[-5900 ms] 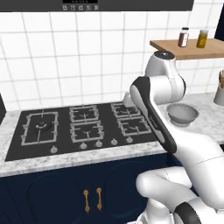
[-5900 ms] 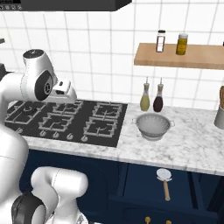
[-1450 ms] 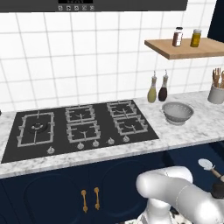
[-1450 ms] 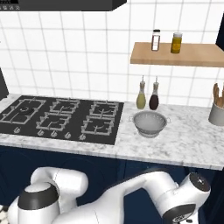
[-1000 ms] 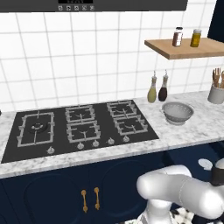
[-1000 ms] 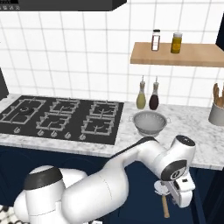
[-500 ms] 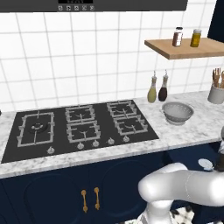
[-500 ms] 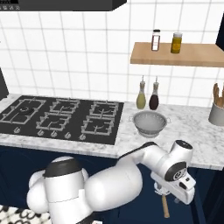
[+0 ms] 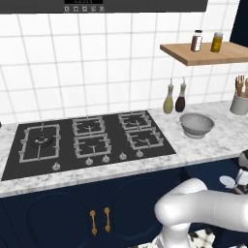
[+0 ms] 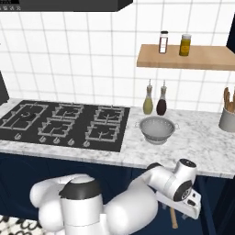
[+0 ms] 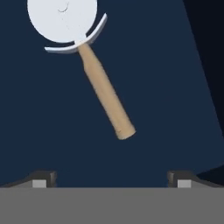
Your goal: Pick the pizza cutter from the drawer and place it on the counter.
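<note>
The claw point(image 11: 112, 177) hung spread wide and empty over the drawer point(image 11: 166, 87), its two tips barely poking up at the bottom of the hand view. The pizza cutter point(image 11: 83, 57) lay flat on the drawer floor, apart from the tips, handle slanting toward them; its disc was cut off by the top edge. In the right base view the arm hid all but the handle end. The table point(image 10: 202, 142) carried a colander point(image 10: 157, 128).

The arm folds low across the front of the base, wrist bent downward. Its gripper point(image 11: 112, 178) points straight down, jaws spread wide apart, nothing between the fingertips point(image 11: 43, 178).
</note>
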You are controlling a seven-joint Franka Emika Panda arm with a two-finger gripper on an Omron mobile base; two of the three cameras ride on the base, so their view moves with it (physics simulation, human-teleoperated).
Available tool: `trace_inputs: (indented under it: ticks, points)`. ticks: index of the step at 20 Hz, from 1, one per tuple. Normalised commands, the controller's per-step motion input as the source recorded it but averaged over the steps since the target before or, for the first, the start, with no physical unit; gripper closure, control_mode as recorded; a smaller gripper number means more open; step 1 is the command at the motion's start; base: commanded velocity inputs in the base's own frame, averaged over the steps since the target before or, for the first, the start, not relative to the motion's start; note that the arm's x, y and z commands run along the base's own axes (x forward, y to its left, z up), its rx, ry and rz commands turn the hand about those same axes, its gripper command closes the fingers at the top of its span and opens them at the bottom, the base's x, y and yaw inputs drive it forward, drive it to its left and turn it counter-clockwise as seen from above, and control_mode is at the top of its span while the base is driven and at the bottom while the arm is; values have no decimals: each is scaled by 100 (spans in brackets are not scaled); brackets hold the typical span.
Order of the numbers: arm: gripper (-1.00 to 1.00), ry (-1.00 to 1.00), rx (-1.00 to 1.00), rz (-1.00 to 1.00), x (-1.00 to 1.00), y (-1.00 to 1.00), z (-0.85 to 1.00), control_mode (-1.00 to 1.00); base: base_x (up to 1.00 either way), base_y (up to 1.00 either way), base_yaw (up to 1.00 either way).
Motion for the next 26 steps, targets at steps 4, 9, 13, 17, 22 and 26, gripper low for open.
trace_inputs:
  ticks: [4, 9, 13, 17, 22, 26]
  points:
    - [-100, 0, 0, 27, 5, 0, -71, -100, 0, 0, 0]
    - [-100, 0, 0, 34, 27, -22, -72, -100, 0, 0, 0]
    - [100, 0, 0, 34, 15, -62, -91, -100, 0, 0, 0]
    - [100, -4, 3, 17, -43, -68, -64, -100, 0, 0, 0]
    - [100, -20, 2, 10, -97, -39, 24, -100, 0, 0, 0]
    - [100, -35, 0, 1, -25, -3, 100, -100, 0, 0, 0]
